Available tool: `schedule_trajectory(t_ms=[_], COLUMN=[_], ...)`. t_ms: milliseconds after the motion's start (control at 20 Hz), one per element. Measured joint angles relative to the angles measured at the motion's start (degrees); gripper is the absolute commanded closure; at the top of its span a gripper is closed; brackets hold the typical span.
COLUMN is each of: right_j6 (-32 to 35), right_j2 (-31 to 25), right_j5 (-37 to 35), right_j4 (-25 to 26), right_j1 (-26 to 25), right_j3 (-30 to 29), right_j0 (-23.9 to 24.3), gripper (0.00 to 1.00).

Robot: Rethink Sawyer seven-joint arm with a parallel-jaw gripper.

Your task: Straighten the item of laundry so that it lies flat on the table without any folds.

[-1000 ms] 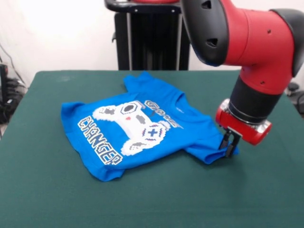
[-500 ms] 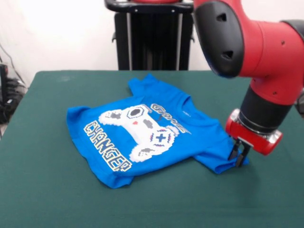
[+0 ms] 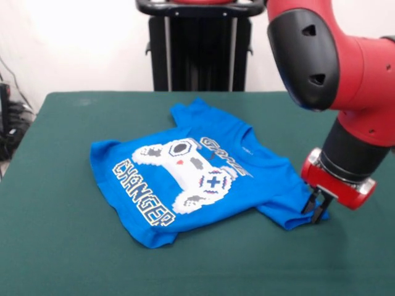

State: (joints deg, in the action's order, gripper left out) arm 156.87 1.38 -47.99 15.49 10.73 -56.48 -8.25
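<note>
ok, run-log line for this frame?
phase: dragging sleeve | gripper: shut on blue T-shirt sleeve edge | shirt: print up, on green table, still wrinkled near collar

Blue T-shirt (image 3: 197, 179): "CHANGER" legible below white controller print; "GAME" above print, partly creased.

The dark green table (image 3: 55, 246) bears one thing — a blue T-shirt (image 3: 191, 179).

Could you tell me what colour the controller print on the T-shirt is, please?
Mostly white with grey and blue details, on the bright blue T-shirt; the front view shows it best.
</note>
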Motion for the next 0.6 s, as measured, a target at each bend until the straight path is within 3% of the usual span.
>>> schedule_trajectory(t_ms=[600], right_j6=[0.0], right_j2=[0.0], right_j5=[-4.1], right_j4=[0.1], right_j1=[-1.4], right_j3=[3.2], right_j0=[-0.2], gripper=[1.00])
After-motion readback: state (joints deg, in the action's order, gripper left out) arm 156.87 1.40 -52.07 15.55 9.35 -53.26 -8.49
